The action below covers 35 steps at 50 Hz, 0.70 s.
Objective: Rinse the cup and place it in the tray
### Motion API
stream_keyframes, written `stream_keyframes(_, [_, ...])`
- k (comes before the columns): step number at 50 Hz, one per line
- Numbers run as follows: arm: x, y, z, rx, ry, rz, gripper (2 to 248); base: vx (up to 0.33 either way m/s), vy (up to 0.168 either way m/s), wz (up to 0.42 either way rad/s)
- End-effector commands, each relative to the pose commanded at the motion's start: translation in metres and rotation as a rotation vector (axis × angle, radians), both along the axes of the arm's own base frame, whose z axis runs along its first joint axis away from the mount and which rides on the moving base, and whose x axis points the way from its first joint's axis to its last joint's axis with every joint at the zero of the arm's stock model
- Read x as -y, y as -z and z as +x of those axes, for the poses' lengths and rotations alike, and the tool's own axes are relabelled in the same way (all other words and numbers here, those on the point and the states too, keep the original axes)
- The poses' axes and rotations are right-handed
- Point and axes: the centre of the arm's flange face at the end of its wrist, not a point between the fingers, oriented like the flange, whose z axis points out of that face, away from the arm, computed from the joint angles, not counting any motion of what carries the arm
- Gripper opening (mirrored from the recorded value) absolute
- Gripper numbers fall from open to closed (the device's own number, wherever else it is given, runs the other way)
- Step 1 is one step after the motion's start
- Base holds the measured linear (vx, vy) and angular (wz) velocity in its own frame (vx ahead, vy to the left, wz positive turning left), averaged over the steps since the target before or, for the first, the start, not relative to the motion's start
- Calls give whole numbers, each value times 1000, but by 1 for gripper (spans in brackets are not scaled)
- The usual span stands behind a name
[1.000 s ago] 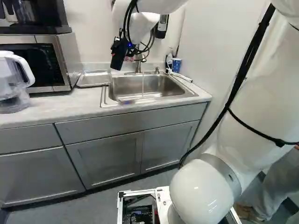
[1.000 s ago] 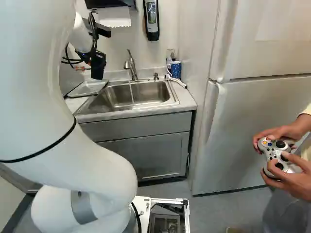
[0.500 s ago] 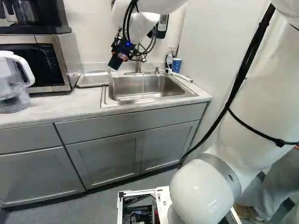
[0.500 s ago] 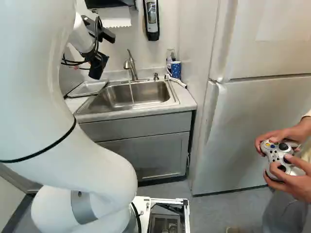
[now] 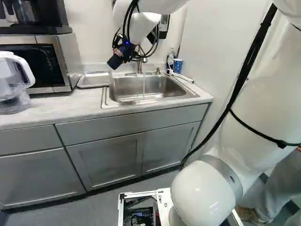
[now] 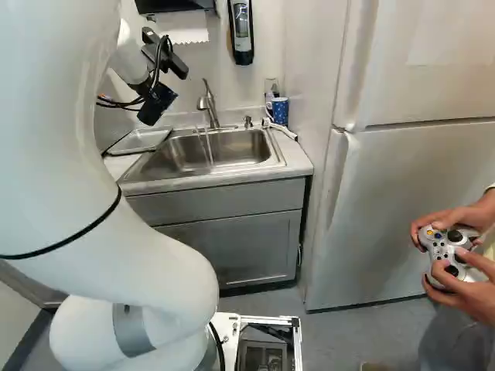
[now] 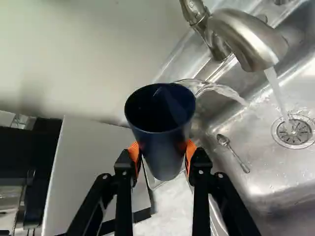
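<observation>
The fingers [image 7: 190, 151] grip the dark blue cup [image 7: 165, 152] from both sides, tipping it at the sink [image 7: 270, 182], and water [image 7: 224, 91] spills from its rim. Rinsing looks nearly finished; placing the cup in the tray [image 5: 94, 80] beside the sink remains.

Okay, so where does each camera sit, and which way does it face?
Left base view: on the base, behind the arm to its left, facing the sink; the arm fills the right.
Right base view: behind the arm to its right, facing the sink and refrigerator; the arm fills the left.
Wrist view: on the wrist, looking along the gripper, its fingers around the dark blue cup.
All three share the sink and faucet.
</observation>
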Motion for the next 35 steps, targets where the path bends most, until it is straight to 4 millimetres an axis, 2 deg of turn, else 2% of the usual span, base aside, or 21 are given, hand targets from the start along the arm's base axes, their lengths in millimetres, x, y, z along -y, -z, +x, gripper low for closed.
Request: stream_keyframes(35, [0, 0, 0, -136, 195, 280, 111, 0, 0, 0])
